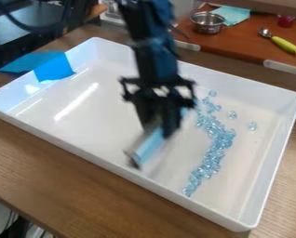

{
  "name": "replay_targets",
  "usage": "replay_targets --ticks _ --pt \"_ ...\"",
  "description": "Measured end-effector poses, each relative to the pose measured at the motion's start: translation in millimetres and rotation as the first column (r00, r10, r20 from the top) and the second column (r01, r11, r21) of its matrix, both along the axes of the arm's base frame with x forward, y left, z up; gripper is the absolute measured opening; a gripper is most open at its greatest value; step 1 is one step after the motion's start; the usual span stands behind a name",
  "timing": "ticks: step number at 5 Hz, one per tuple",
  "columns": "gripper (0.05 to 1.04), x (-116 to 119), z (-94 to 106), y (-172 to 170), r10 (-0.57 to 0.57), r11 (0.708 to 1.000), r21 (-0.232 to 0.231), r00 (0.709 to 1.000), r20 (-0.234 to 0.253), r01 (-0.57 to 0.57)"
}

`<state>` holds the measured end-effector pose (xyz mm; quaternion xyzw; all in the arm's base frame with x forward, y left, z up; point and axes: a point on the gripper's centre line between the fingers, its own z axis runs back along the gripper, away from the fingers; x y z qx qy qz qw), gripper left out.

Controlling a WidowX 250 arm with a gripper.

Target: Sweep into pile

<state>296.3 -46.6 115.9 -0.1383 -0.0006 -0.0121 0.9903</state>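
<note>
Brown wood-grain table (pixel 63 186), orange-brown counter (pixel 238 44) behind, at upper right.

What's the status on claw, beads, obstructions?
Claw gripping sweeping tool. Blue beads in ragged strip, few strays, not piled yet. Blue tape on tray wall, well away from beads.

A robotics lab, apparently: a black robot arm (pixel 151 51) above a large white tray (pixel 82 125) on a wooden bench (pixel 63 179).

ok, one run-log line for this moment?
end effector: holding scraper over tray | beads: uneven strip, few strays | status: not yet piled
</note>
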Motion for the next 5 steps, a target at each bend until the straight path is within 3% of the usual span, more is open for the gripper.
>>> replay_targets --ticks 1,2,3,5 --pt "0.379 0 13.8 48 0.027 1.0 0.013 1.0 -0.013 -0.026" --pt "0.379 29 13.2 75 0.002 0.995 0.1 0.999 -0.035 0.002" --pt "0.379 60 -3.7 94 -0.011 0.979 0.202 0.995 -0.096 0.03" --pt "0.379 107 -16.2 83 -0.062 0.957 0.273 0.986 -0.156 0.103"
